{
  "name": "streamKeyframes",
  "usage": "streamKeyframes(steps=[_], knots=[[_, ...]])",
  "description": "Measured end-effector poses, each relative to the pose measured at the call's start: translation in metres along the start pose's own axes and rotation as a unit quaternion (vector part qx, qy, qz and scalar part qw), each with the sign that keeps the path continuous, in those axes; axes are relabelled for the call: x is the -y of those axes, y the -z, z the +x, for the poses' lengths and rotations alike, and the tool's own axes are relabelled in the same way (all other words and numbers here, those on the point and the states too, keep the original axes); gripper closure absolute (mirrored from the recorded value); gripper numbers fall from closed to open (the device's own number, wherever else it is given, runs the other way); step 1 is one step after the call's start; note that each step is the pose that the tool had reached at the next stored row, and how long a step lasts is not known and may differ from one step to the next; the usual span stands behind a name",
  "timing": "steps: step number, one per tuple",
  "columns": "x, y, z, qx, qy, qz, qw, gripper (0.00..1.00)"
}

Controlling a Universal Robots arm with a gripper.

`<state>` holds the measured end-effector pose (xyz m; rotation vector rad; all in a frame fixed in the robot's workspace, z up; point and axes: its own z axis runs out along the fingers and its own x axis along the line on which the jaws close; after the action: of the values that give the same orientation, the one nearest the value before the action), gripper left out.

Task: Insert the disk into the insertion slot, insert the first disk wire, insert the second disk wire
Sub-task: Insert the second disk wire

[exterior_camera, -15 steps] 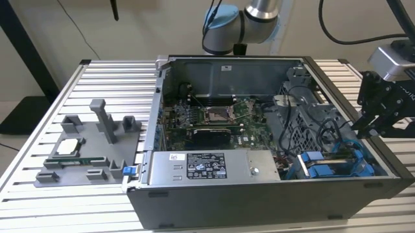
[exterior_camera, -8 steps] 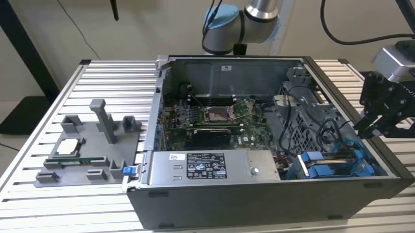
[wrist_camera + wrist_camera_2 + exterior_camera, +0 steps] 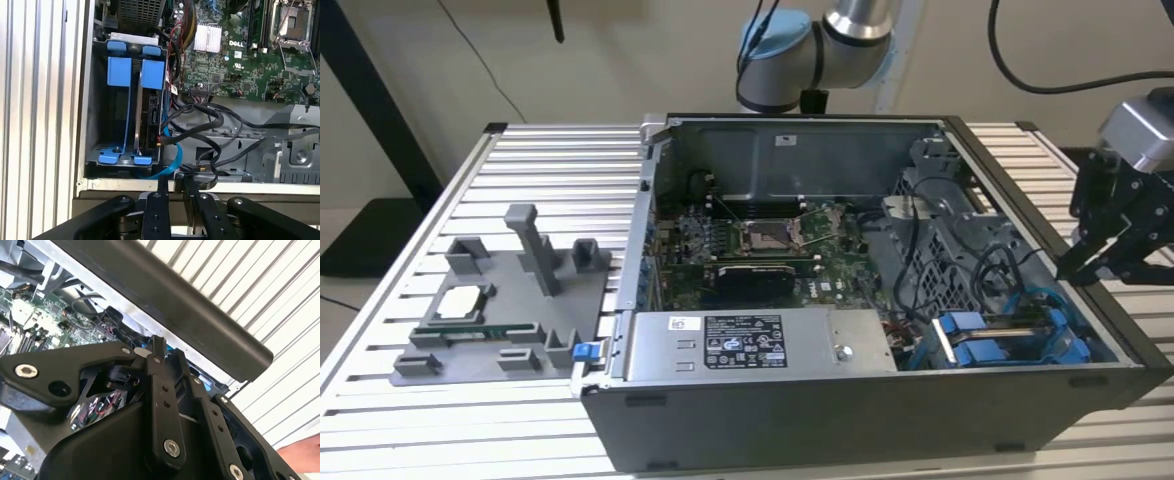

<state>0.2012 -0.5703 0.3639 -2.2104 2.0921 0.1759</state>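
Nearby, black cables (image 3: 210,117), blue cable (image 3: 174,152) beside disk (image 3: 149,115), tool (image 3: 175,184) over case wall (image 3: 200,315)

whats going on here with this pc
A robot arm is working on an open computer case. Its gripper hangs at the case's edge, by the drive cage. A disk seems to sit in one blue-framed bay. A blue cable curls beside it; I cannot tell whether it is plugged in.
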Motion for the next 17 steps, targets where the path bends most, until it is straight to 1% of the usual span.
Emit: streamKeyframes(steps=[4,9,13,17], knots=[[0.0001,-0.0022,0.0004,0.0001,-0.007,0.0019,1.0000,0.00],[-0.0006,-0.0034,0.0006,0.0021,-0.030,0.0054,0.9995,0.00],[-0.0014,-0.0043,0.0007,0.0046,-0.049,0.0083,0.9988,0.00],[-0.0020,-0.0053,0.0008,0.0066,-0.067,0.0112,0.9977,0.00]])
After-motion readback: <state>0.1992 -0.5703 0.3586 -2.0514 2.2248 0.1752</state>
